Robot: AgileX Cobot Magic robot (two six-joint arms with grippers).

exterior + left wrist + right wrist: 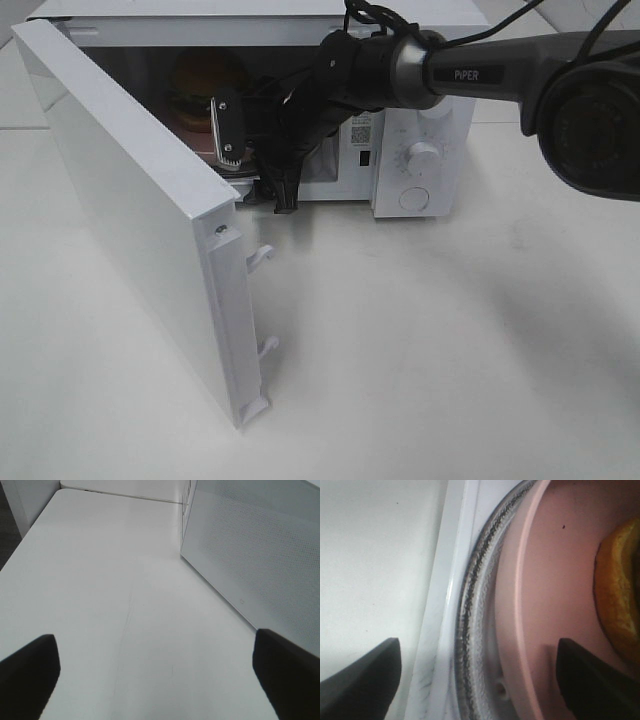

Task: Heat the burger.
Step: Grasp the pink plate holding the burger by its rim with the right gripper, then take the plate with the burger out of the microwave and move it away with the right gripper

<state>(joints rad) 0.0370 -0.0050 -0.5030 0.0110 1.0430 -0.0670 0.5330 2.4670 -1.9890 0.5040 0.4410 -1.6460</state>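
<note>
Exterior high: burger (205, 88) partly hidden behind right tool inside microwave (420, 150). Right tool (255, 165) released, straddling plate (545, 605) rim at the opening. Left tool (155, 670) released over bare table (110, 590).

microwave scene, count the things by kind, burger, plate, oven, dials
burger: 1
pink plate: 1
microwave: 1
dials on the microwave: 2
total: 5

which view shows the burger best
The exterior high view: the burger sits whole inside the open microwave, partly behind the right gripper. The right wrist view catches only its bun edge on the pink plate. The left wrist view misses it.
</note>
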